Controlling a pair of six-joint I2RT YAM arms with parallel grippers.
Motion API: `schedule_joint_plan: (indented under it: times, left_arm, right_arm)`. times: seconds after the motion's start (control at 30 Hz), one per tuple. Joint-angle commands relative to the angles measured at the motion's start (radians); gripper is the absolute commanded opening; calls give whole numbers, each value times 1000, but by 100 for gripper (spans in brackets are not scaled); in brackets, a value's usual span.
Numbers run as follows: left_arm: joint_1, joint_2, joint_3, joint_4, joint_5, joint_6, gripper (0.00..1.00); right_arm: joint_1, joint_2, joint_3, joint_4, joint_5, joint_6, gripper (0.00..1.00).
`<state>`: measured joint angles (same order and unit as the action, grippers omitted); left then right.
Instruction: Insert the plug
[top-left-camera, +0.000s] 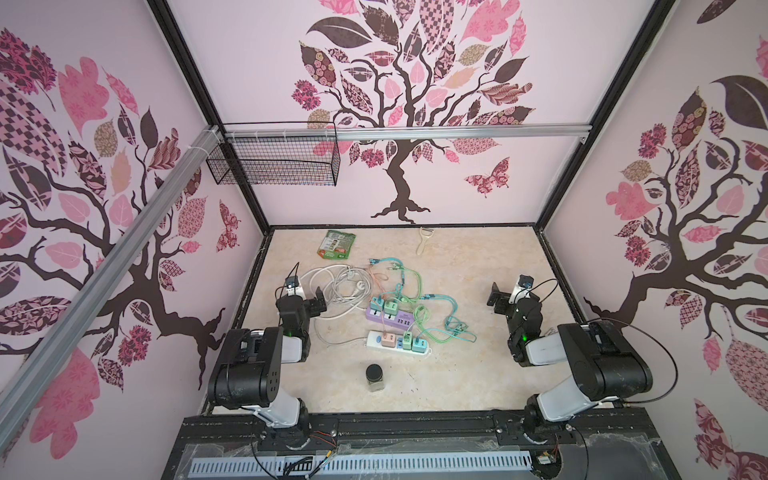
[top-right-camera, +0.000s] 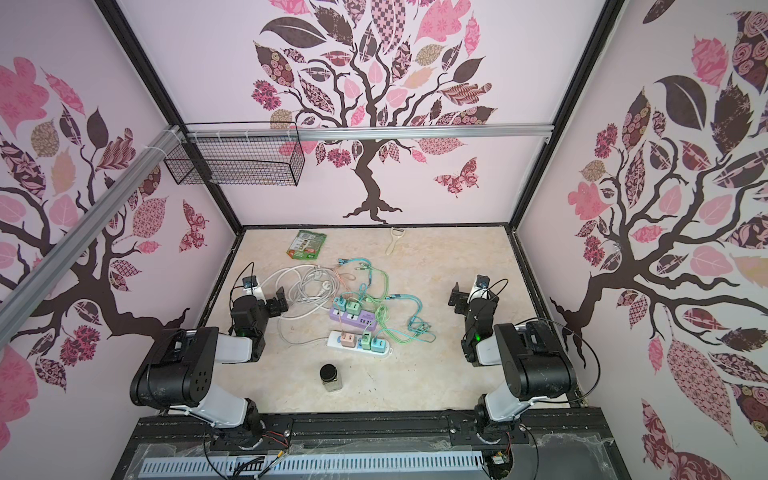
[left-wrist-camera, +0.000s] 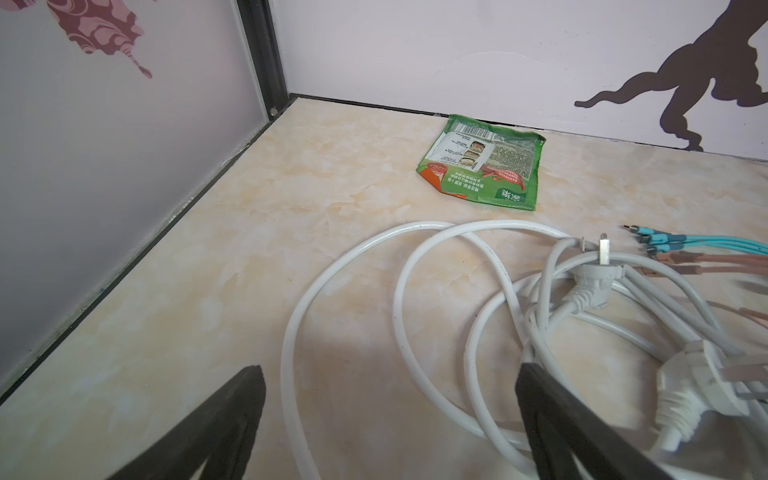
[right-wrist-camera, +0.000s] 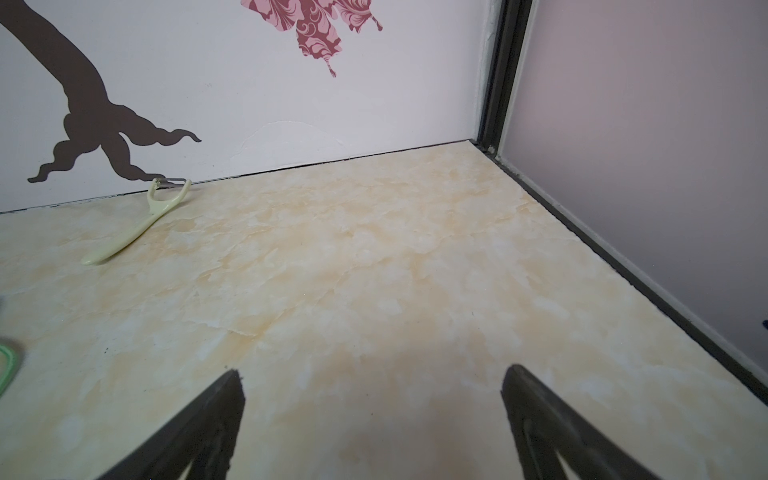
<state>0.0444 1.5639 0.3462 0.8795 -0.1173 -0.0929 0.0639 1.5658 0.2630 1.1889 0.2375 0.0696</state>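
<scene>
A tangle of white cord (left-wrist-camera: 353, 266) lies on the table with two white plugs, one prongs-up (left-wrist-camera: 594, 282) and one on its side (left-wrist-camera: 702, 386); both top views show them (top-left-camera: 360, 286) (top-right-camera: 328, 284). A white power strip (top-left-camera: 376, 338) (top-right-camera: 336, 340) and a purple strip (top-left-camera: 384, 318) (top-right-camera: 351, 316) lie mid-table, each carrying coloured adapters. My left gripper (left-wrist-camera: 390, 374) (top-left-camera: 318, 300) (top-right-camera: 280, 301) is open just left of the cord, loops of it lying between the fingers. My right gripper (right-wrist-camera: 372, 374) (top-left-camera: 496, 297) (top-right-camera: 456, 299) is open over bare table at the right.
Thin teal, green and pink charging cables (top-left-camera: 419, 291) sprawl around the strips. A green snack packet (top-left-camera: 338, 244) and a pale peeler (top-left-camera: 424, 240) lie near the back wall. A black-lidded jar (top-left-camera: 375, 376) stands near the front. A wire basket (top-left-camera: 274, 162) hangs on the wall.
</scene>
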Motion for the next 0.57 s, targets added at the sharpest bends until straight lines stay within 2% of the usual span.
schedule_joint_plan:
  times: [0.0,0.53]
  left_arm:
    - [3,-6,31,0,11,11,98]
    - [-11,-13,26,2,-14,24,98]
  right_arm:
    - [-3,-1,11,-5,-6,-9,100]
    - [-2,-1,13,-8,-7,-11,100]
